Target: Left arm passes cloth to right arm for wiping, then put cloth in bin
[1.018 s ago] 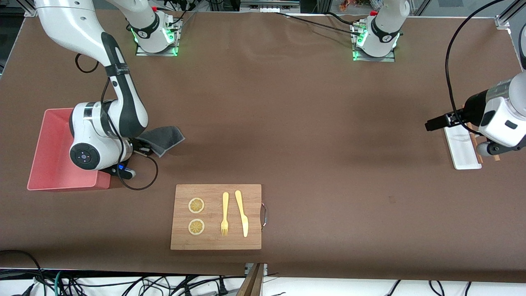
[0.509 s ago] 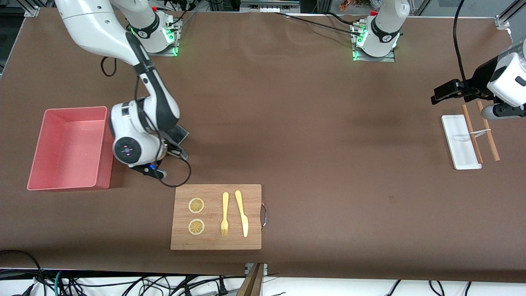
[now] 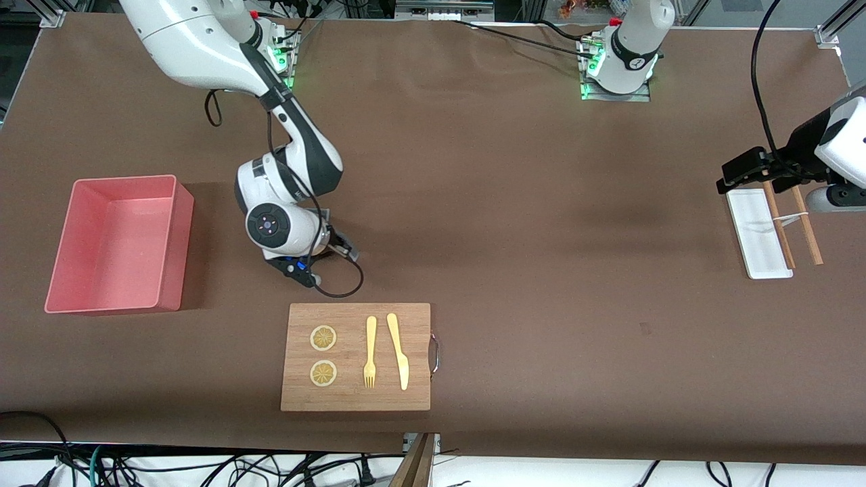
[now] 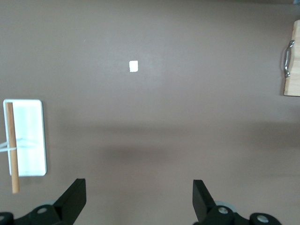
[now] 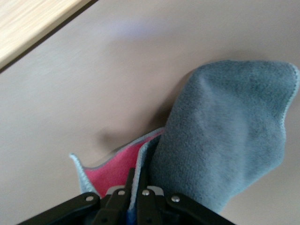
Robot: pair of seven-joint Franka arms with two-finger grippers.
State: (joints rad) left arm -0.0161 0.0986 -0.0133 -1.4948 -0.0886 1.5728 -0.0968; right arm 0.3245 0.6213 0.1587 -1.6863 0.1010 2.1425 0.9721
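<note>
We see the right gripper (image 5: pixel 133 187) clenched on the cloth (image 5: pixel 225 136) — grey face hanging above the table (image 3: pixel 514 223), red-pink side folded by the fingers — between the bin (image 3: pixel 172 250) and the wooden board (image 3: pixel 413 318), farther from the front camera than the board. The left gripper (image 4: pixel 138 199) hangs open over the white tray (image 3: pixel 761 253) and 2 wooden sticks (image 3: pixel 808 233), waiting.

a: we see the bin (image 3: pixel 115 243) at the right arm's end, the wooden board (image 3: pixel 356 356) nearer the camera, fork (image 3: pixel 370 352) and knife (image 3: pixel 398 350) on it.
b: we see the white tray (image 3: pixel 758 233) at the left arm's end, sticks (image 3: pixel 791 223) across it.
</note>
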